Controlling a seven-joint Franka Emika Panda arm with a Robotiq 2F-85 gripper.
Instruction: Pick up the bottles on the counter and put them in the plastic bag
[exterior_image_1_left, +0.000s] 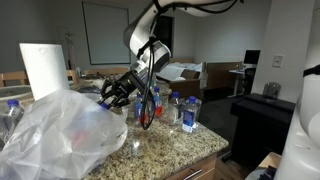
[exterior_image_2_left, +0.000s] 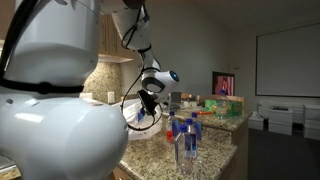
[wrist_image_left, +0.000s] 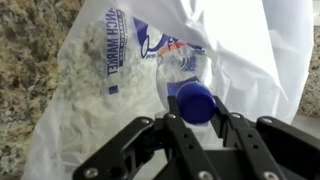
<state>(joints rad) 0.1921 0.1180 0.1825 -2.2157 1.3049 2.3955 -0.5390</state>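
The plastic bag (wrist_image_left: 90, 110) is translucent milky white, printed with blue lettering and a blue emblem that has a touch of red. Against it, a clear bottle (wrist_image_left: 185, 75) shows a bright blue cap. The claw (wrist_image_left: 197, 120) is matt black. The countertop (wrist_image_left: 25, 60) is speckled granite, tan flecked with brown and darker grains. In an exterior view, the bottles (exterior_image_1_left: 190, 112) right of the bag are clear with blue caps and blue labels. The paper towel roll (exterior_image_1_left: 42, 68) at far left is plain white, and the arm (exterior_image_1_left: 150, 20) is white.
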